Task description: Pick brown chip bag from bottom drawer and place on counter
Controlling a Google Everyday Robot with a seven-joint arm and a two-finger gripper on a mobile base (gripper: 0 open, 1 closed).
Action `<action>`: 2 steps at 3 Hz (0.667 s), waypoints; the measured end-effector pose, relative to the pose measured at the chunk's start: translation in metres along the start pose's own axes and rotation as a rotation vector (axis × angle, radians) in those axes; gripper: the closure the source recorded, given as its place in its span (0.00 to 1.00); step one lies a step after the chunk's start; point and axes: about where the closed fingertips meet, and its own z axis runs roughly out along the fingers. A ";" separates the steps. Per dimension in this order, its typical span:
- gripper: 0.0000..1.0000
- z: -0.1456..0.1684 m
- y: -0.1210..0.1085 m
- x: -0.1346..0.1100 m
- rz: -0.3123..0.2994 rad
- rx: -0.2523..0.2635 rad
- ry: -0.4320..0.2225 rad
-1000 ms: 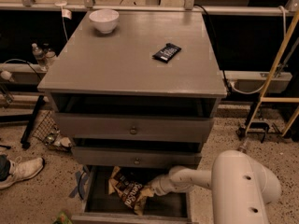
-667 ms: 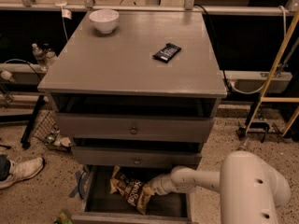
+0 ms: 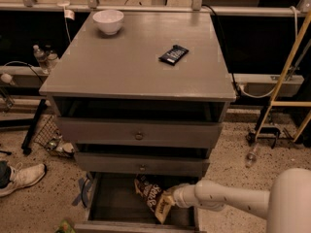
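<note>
The brown chip bag (image 3: 151,195), dark brown with white lettering and tan edges, stands tilted in the open bottom drawer (image 3: 112,198), right of its middle. My gripper (image 3: 169,200) reaches in from the right at the end of the white arm (image 3: 218,200). It is shut on the bag's right edge, and most of it is in plain view. The counter (image 3: 126,62) is the grey top of the cabinet, above.
A white bowl (image 3: 108,21) sits at the counter's back left and a small black wrapper (image 3: 174,54) right of centre. The two upper drawers (image 3: 139,135) stand slightly open above the bottom one. A shoe (image 3: 19,176) and clutter lie on the floor to the left.
The chip bag has shifted to the right and stands more upright. The arm has drawn back to the right with it.
</note>
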 end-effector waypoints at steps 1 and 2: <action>1.00 -0.034 0.007 0.002 -0.018 0.036 0.009; 1.00 -0.077 0.009 -0.004 -0.038 0.113 0.016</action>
